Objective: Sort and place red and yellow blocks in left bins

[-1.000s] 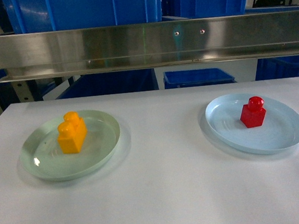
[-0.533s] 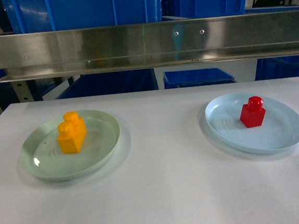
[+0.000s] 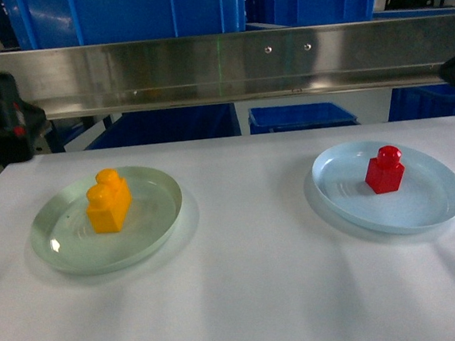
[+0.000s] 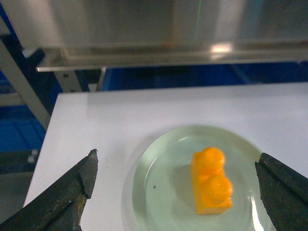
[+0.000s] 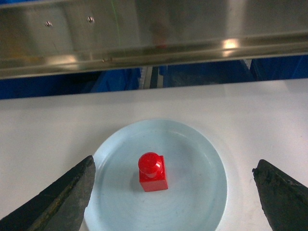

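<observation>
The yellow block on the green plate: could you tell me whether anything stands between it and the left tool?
Nothing visible does. The left tool is wide open well to the left of the yellow block, which sits alone on the green plate with only clear space around it.

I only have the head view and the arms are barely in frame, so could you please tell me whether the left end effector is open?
Observer: Yes, the left end effector is open, its fingers spread wide and empty.
Operator: Thank you. What is it facing?
Observer: The yellow block on the green plate, framed between the fingers in its wrist view.
Operator: And the right side?
Observer: The right end effector is open too, with the red block on the blue plate framed between its fingers.
</observation>
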{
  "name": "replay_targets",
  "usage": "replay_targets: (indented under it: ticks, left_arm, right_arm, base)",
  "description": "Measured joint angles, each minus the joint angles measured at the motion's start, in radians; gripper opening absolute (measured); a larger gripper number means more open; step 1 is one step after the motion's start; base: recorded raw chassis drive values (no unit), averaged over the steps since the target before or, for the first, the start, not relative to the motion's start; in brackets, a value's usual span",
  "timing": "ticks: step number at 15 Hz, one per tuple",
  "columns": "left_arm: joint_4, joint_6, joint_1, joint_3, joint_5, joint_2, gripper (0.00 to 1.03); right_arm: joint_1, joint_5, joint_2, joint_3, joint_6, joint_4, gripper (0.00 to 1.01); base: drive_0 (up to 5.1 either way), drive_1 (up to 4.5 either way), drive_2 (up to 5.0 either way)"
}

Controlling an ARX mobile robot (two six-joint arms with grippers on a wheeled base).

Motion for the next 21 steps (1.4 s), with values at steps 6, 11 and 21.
replay_targets:
  ticks: [6, 11, 21]
  left_arm:
    - [0.126, 0.05, 0.024, -0.022, -0.031, 0.173, 0.98]
    - [0.127, 0.05, 0.025, -0.022, -0.031, 0.173, 0.98]
    - [0.127, 0.05, 0.025, -0.022, -0.031, 0.173, 0.98]
  right_arm:
    - [0.005, 0.029, 0.087, -0.002, 0.001, 0.011, 0.98]
    - [0.058, -0.003, 0.227, 0.154, 0.005, -0.109, 0.98]
    - [0.054, -0.05, 0.547, 0.438, -0.101, -0.279, 0.98]
  base:
    - [0.0, 0.0, 0.0]
    - [0.0, 0.0, 0.0]
    - [0.0, 0.0, 0.0]
